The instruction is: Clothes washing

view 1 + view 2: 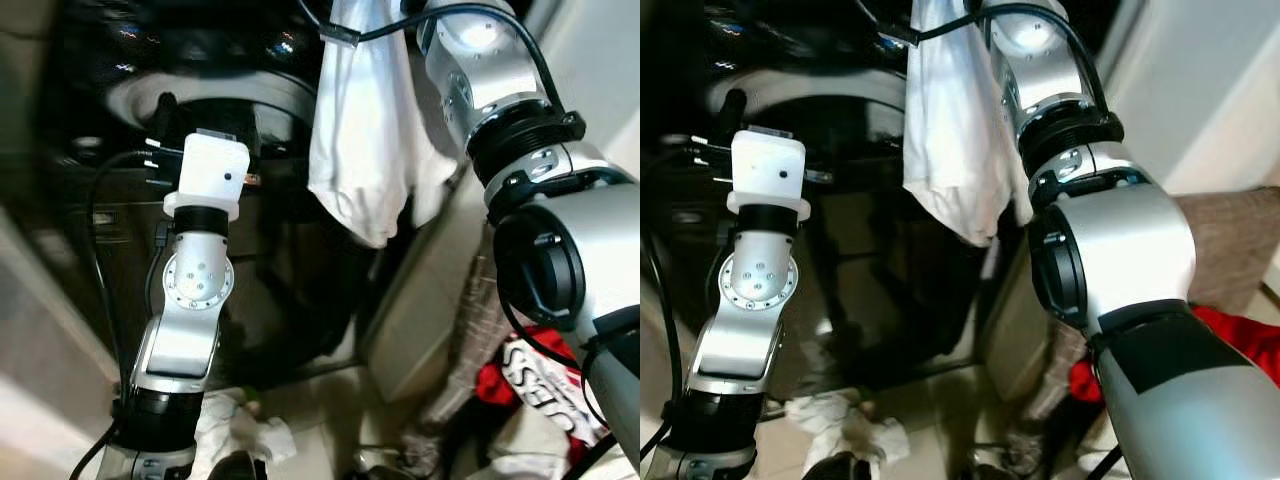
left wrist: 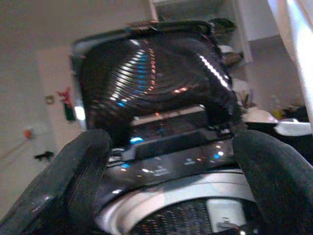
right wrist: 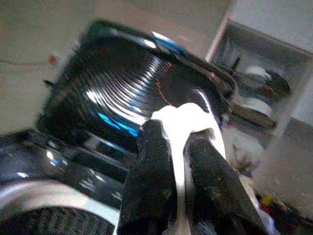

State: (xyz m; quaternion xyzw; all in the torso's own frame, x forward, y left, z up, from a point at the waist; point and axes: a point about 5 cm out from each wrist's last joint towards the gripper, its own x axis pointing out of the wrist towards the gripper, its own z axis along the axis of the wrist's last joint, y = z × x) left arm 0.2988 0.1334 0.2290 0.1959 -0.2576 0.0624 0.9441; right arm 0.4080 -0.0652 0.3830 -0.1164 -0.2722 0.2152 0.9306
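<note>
- We hold a white garment [image 1: 365, 140] high with our right gripper [image 3: 178, 166], its 2 black fingers pinching the cloth between them, so the garment hangs free and its hem can pass over the machine's rim.
- The garment dangles beside the right arm, above and slightly to the right of the top-loading washing machine [image 1: 230, 100], whose lid [image 2: 146, 83] stands raised so the drum is open to receive it.
- Our left gripper [image 2: 166, 186] hovers just over the drum rim with its fingers spread wide and nothing between them, probably ready to guide cloth in.
- More laundry waits low down: crumpled white cloth [image 1: 245, 425] on the floor by the machine, and a red item [image 1: 530, 375] in a heap on the right.
- We judge the next move needs the garment carried left over the drum, then released.
</note>
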